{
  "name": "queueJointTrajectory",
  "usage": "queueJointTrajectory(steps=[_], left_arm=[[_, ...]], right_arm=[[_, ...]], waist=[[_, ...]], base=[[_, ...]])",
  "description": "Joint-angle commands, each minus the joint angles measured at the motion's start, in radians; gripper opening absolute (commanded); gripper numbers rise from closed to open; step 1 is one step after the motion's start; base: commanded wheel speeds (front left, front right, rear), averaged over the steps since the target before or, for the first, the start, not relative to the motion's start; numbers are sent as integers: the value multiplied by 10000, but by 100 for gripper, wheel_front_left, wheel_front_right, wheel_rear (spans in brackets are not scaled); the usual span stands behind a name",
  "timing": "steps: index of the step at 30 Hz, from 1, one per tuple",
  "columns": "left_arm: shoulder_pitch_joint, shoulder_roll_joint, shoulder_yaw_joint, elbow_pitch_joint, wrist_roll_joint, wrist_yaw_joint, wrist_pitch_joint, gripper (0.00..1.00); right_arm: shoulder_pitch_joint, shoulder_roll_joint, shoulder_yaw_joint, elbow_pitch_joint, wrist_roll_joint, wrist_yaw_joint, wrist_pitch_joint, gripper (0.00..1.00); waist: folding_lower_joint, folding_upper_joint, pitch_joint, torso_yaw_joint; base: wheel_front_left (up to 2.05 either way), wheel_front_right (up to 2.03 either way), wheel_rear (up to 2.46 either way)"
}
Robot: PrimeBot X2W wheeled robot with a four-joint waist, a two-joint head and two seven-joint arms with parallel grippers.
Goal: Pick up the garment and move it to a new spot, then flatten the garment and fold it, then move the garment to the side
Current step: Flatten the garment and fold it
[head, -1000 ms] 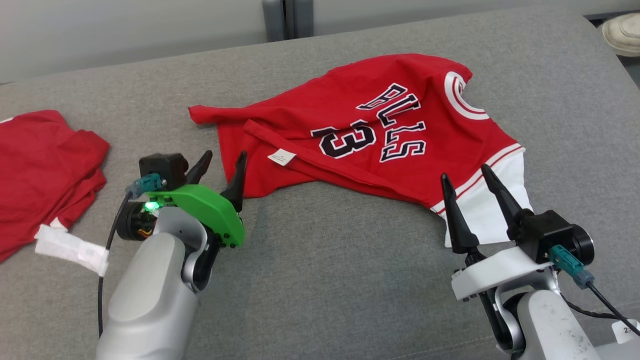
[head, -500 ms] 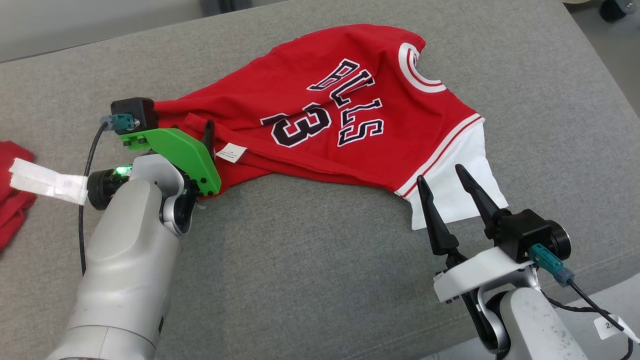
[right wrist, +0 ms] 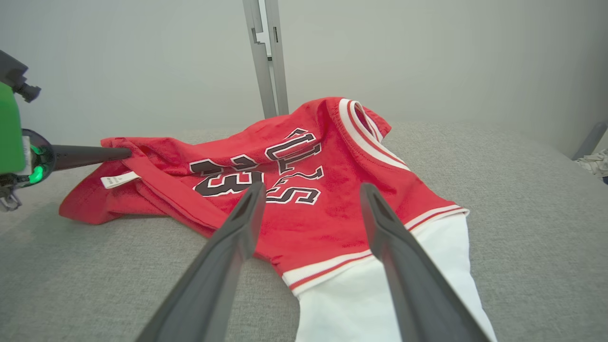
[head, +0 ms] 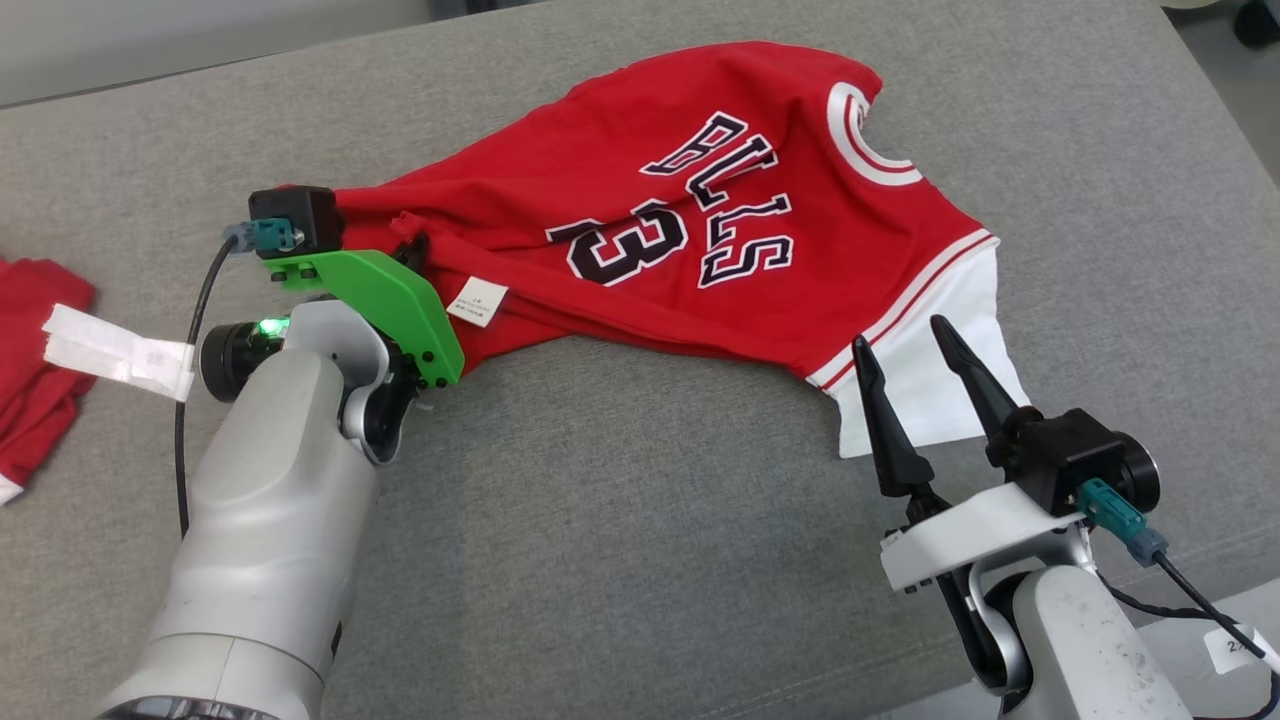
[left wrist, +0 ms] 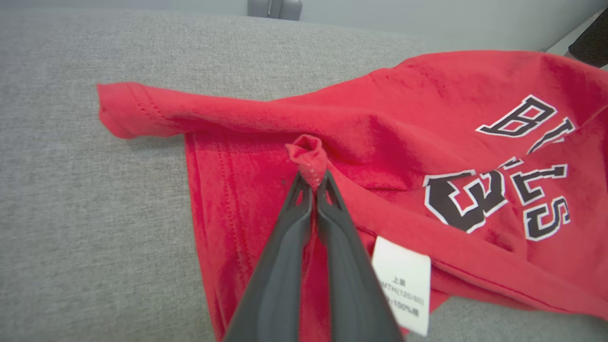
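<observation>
Cloth is gripped on one side only: the left claw is closed tight on a small bunch of stitched edge at the left end of the jersey, just beside the label. Holding it there lets that end be pulled by its border rather than by a loose middle fold. The jersey lies crumpled on the grey desk, running from the left claw across to the right. Its number and lettering face up, the collar is at the far right, and a white sleeve spills toward the near right. The right claw is spread wide and empty, its tips at the near edge of that sleeve; whether they touch it I cannot tell. It is probably placed there to wait while the left claw works. I judge this to be the flattening step, with folding not yet done. So thin a pinch on the left could slip under the pull. Another red garment lies well apart at the left.
</observation>
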State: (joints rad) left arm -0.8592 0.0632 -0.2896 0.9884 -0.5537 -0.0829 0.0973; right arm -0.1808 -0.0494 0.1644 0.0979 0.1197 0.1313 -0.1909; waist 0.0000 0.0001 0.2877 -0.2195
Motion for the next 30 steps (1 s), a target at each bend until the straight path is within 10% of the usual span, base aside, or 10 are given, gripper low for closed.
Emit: queueJointTrajectory(steps=[1, 17, 19, 21, 30], left_arm=[[-48, 9, -42, -93, -50, -94, -228, 0], [4426, 362, -1984, -4376, -529, -336, -1383, 0], [5042, 507, -2127, -4942, -528, -121, -1039, 28], [5599, 650, -2240, -5493, -557, 72, -697, 100], [7391, 1537, -2186, -7745, -803, 1238, 811, 100]], right_arm=[[-109, -18, -36, -43, -66, -10, -22, 100], [619, -21, -684, -363, -184, -10, 320, 100], [670, -23, -729, -407, -159, -10, 361, 100], [721, -21, -738, -427, -126, -10, 377, 100], [825, -23, -849, -535, -67, -10, 425, 100]], waist=[[0, -1, -80, 257], [0, -1, -1204, 1942], [0, -1, -1287, 2027], [0, -1, -1344, 2058], [0, -1, -1527, 2076]], base=[[0, 0, 0], [0, 0, 0], [0, 0, 0], [0, 0, 0], [0, 0, 0]])
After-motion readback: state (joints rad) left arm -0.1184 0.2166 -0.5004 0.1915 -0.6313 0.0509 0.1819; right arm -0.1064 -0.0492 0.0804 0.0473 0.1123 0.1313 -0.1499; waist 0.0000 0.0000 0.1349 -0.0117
